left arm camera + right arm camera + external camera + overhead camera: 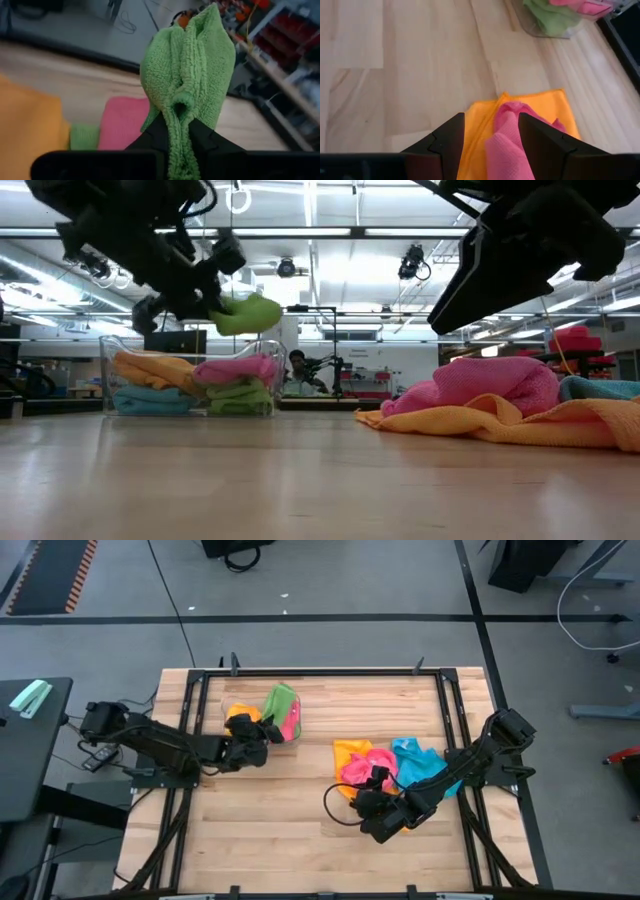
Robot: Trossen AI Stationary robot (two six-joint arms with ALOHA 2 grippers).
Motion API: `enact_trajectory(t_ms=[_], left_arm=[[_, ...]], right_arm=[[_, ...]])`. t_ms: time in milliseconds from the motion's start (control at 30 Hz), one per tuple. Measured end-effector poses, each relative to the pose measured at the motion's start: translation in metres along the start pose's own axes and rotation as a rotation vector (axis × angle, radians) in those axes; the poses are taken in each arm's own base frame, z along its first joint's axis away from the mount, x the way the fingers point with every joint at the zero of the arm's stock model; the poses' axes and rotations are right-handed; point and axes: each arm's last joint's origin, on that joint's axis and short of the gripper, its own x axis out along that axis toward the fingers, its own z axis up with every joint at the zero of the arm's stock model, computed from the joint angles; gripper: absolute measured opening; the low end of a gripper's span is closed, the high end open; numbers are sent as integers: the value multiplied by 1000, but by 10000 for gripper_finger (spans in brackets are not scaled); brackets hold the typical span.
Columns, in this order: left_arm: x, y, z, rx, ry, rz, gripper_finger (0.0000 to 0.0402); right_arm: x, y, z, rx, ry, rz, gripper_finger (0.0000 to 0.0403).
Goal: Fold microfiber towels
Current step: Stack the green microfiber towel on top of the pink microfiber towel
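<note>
A: Where's the work?
B: Upper left, clear bin (262, 718): left gripper (178, 131) clenches a green towel (192, 70) above it, seemingly stowing it.
A: Next?
B: Release. Right gripper (491, 131), spread, hovers over the pink towel (509, 142).

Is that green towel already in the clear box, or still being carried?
Carried. The left tool pinches the bunched green towel, which hangs in the air above the clear box.
</note>
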Motion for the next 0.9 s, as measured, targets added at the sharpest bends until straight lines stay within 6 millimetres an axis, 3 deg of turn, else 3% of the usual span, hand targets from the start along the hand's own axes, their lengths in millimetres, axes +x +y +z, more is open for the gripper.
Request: enact_trajectory(t_ms=[467,900], left_arm=[[-2,-43,33,545,52,127,37],[29,-75,9,1238,228,377,39]], right_arm=[[0,1,0,83,6,24,196],[-8,8,-5,123,21,44,196]])
